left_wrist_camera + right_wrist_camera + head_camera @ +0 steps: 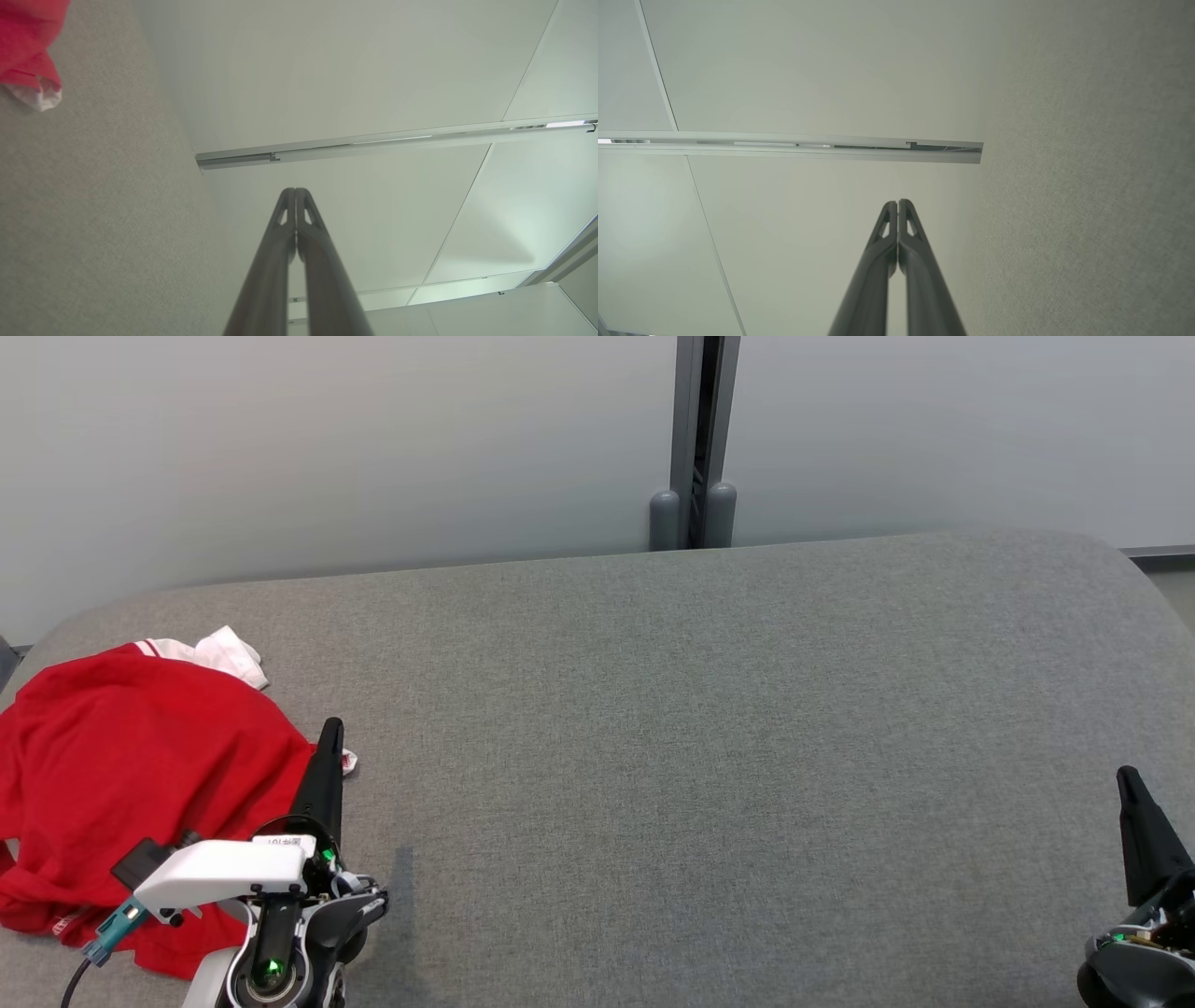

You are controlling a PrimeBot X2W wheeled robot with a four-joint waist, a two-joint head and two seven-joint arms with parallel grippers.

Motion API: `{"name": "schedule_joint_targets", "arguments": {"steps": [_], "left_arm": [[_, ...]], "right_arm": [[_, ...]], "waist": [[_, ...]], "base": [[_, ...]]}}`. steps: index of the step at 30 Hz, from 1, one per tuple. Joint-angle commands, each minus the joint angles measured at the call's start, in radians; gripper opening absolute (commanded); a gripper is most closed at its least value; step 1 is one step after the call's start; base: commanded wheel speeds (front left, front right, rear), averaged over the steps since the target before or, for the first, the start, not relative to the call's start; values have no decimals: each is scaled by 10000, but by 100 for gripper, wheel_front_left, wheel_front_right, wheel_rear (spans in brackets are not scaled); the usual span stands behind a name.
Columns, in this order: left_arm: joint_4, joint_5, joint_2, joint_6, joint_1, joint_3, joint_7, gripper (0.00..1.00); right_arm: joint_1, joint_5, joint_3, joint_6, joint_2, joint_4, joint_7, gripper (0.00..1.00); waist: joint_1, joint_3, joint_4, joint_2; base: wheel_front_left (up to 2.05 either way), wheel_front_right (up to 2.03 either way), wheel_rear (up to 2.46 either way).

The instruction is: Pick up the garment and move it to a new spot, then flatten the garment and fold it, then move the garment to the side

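Note:
A crumpled red garment [131, 775] with white trim lies bunched at the left end of the grey fabric surface [709, 756]. My left gripper [330, 726] stands just beside the garment's right edge, fingers pressed together and holding nothing. In the left wrist view the same shut left gripper [295, 190] points toward the wall, and a red and white garment [32, 51] corner shows at the upper left. My right gripper [1128, 773] sits at the lower right of the surface, far from the cloth. Its fingers are shut and empty, as the right wrist view shows the right gripper [898, 202].
A pale wall [336, 439] runs along the back edge of the surface, with a grey vertical post [695, 448] near the middle. The surface's corners are rounded at far left and far right. Wide bare fabric stretches between the two grippers.

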State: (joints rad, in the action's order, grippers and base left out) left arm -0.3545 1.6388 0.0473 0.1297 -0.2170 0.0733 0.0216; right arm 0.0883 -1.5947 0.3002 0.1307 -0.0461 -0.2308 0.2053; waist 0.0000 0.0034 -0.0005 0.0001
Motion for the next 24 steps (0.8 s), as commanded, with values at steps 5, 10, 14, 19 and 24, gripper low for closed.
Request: {"name": "schedule_joint_targets", "arguments": {"steps": [5,10,14,19,24], "left_arm": [[15,62,63,34,-172,-14,8,0],[15,62,63,34,-172,-14,8,0],[15,62,63,34,-172,-14,8,0],[15,62,63,34,-172,-14,8,0],[15,62,63,34,-172,-14,8,0]], "right_arm": [[-12,-67,6,0,-88,53,23,0],[-12,-67,3,0,-88,53,23,0],[-12,-67,5,0,-88,53,23,0],[-12,-67,6,0,-88,53,23,0],[-12,-67,5,0,-88,53,23,0]], "waist": [[0,0,0,-1],[0,0,0,-1],[0,0,0,-1],[0,0,0,-1],[0,0,0,-1]], "base": [[0,0,0],[0,0,0],[0,0,0],[0,0,0],[0,0,0]]}}
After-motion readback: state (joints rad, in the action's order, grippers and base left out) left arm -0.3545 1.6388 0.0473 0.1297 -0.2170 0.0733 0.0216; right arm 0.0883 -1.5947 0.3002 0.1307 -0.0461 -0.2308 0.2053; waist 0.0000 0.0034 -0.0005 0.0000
